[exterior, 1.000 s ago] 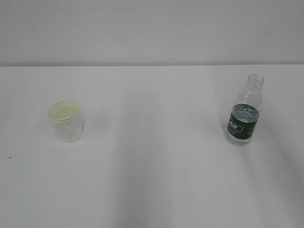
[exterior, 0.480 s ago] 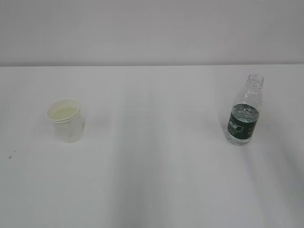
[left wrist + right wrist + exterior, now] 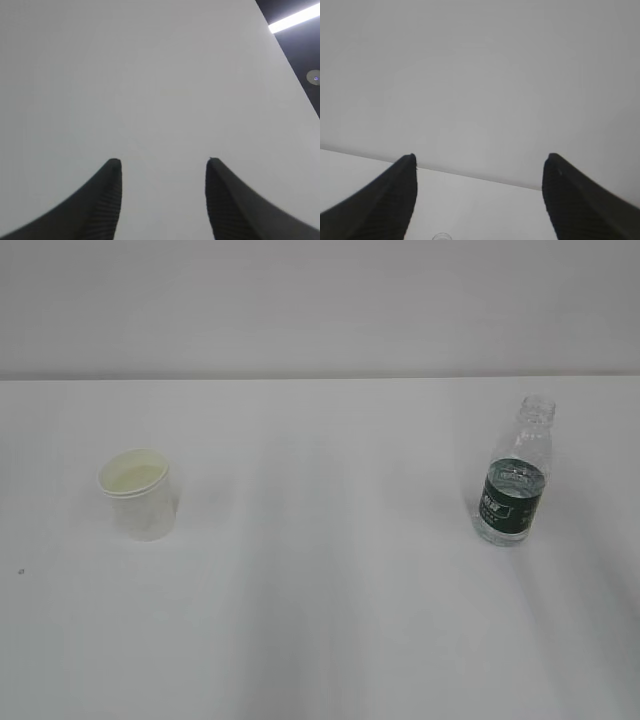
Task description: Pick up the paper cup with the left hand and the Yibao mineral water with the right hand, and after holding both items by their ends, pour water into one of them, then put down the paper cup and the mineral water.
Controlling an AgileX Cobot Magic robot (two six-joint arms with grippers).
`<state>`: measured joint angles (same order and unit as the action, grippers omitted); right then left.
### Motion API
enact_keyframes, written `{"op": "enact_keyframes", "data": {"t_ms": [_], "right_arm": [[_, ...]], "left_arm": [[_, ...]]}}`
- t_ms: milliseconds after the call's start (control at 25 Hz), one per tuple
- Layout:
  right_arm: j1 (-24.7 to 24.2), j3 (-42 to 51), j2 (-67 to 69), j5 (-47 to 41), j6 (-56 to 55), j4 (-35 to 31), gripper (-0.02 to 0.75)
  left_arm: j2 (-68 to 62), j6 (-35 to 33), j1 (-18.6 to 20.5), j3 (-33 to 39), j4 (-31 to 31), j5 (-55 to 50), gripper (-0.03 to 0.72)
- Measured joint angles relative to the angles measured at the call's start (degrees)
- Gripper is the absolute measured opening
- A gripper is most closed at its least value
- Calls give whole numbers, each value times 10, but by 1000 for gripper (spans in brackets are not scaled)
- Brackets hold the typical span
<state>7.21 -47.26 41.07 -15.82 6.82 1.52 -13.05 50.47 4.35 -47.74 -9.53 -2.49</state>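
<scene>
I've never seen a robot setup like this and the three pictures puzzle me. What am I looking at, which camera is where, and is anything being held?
It is a two-armed robot. One camera looks down at a white table, where a paper cup stands on the left and an uncapped water bottle on the right. The arms are outside that picture. The other two cameras sit on the wrists: the dark curved shapes are the fingers of the left gripper and right gripper. Both are open and hold nothing. A bit of the bottle's mouth seems to peek in under the right one.
</scene>
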Motion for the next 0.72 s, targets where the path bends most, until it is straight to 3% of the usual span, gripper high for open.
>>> {"op": "enact_keyframes", "data": {"t_ms": [720], "right_arm": [[0,0,-14,-20,-1,0,589]], "left_arm": [[23,0,0,0,64,-3,383]]}}
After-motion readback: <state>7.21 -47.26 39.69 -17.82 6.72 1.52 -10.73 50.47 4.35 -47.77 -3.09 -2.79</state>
